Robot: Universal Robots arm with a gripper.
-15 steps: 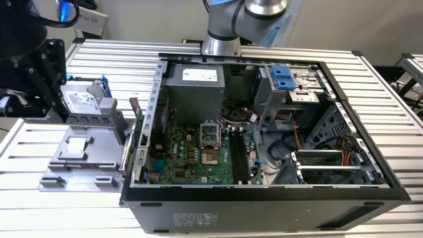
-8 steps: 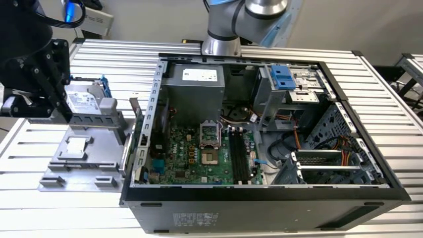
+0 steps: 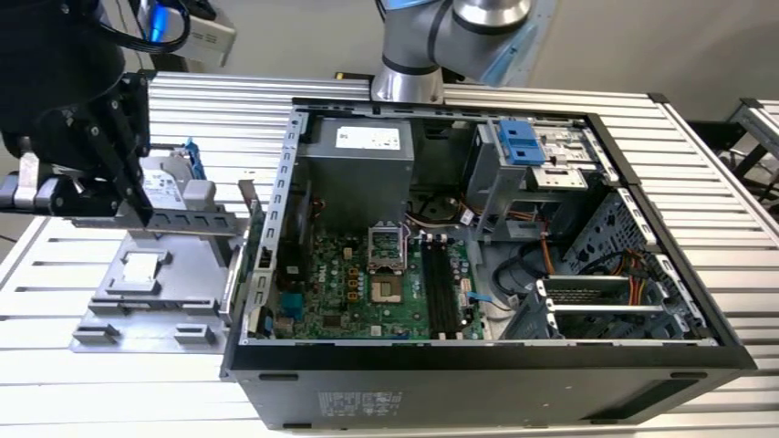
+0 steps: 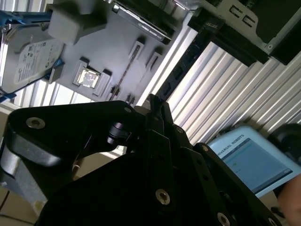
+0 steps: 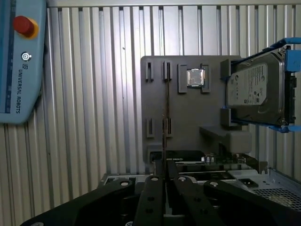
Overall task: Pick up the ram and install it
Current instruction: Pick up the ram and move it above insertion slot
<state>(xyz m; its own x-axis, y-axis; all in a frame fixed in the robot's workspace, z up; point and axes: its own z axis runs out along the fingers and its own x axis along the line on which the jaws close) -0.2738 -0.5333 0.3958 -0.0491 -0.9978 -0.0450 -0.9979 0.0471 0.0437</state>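
The ram [image 5: 165, 113] is a thin dark stick held on edge in my gripper above a grey fixture plate [image 5: 188, 127] outside the computer case. In the second wrist view the ram [image 4: 124, 77] is held above the same plate [image 4: 94, 47]. My black gripper [image 5: 164, 165] hovers above the plate, in line with the stick, and its tips [image 4: 154, 101] grip the stick. The fingers are pressed together with the stick between them. In the exterior view the gripper [image 3: 144, 214] hangs over the fixture [image 3: 159, 301] at the exterior view's left, beside the case.
The open computer case [image 3: 487, 365] stands in the middle of the slatted table, with long black motherboard slots [image 3: 439, 292] inside. A silver hard drive [image 5: 256, 89] in a blue frame and a small square chip [image 5: 195, 77] sit on the fixture. A blue pendant [image 5: 19, 70] lies nearby.
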